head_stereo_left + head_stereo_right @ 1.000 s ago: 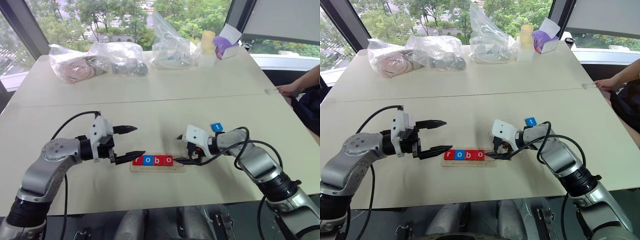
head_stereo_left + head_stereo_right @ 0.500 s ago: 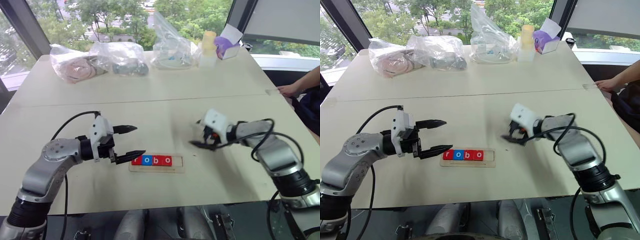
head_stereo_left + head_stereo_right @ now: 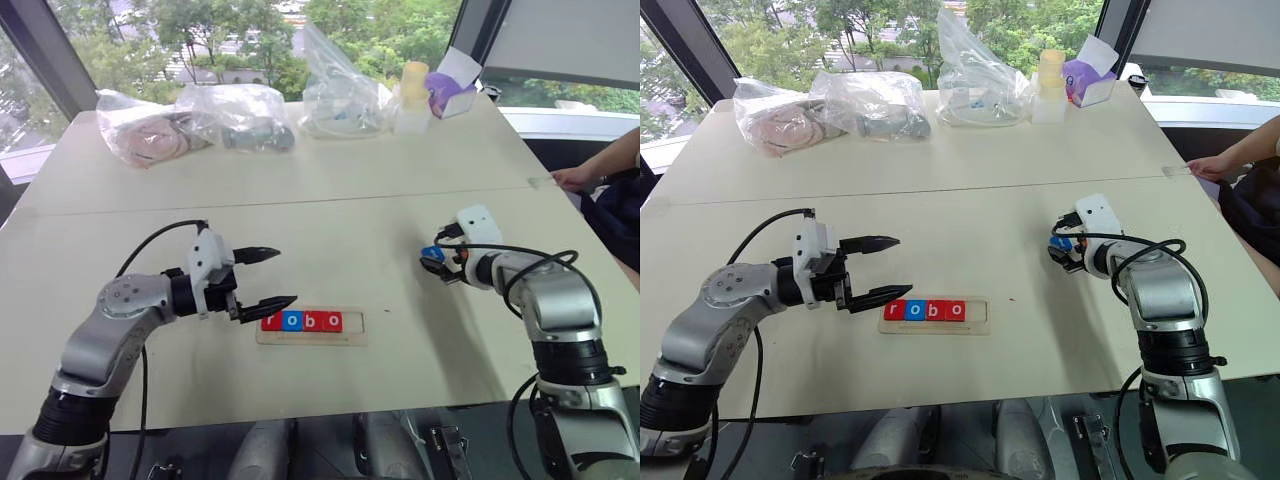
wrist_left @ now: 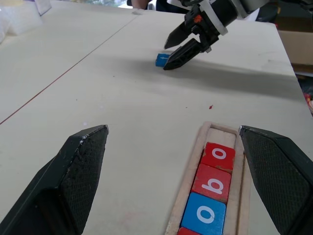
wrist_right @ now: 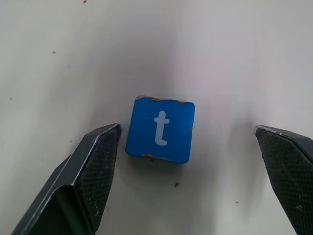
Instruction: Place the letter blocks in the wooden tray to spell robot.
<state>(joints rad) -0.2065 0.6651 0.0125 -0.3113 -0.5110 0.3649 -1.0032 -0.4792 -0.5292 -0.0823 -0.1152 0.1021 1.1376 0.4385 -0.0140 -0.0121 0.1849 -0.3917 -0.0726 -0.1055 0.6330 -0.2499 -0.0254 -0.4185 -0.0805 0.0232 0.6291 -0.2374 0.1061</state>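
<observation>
My right gripper (image 5: pixel 188 169) is hovering wide open and empty around the blue t block (image 5: pixel 160 129) on the table (image 3: pixel 330 220). My left gripper (image 3: pixel 268 279), also open and empty, is waiting by the tray (image 3: pixel 357 323), which is holding r, o, b, o.

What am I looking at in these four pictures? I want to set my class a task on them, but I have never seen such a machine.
It is a humanoid robot with two arms, each ending in a two-fingered hand. Two pictures come from cameras in its head, looking down over a table; two come from cameras on its wrists, looking along the fingers.

On the table lies a wooden tray holding letter blocks that read r, o, b, o, with the last slot empty. The blue t block lies apart on the table. The right hand hovers over it, open, fingers either side, not gripping. The left hand waits open beside the tray. Nothing is held. Plastic bags sit at the far end.
</observation>
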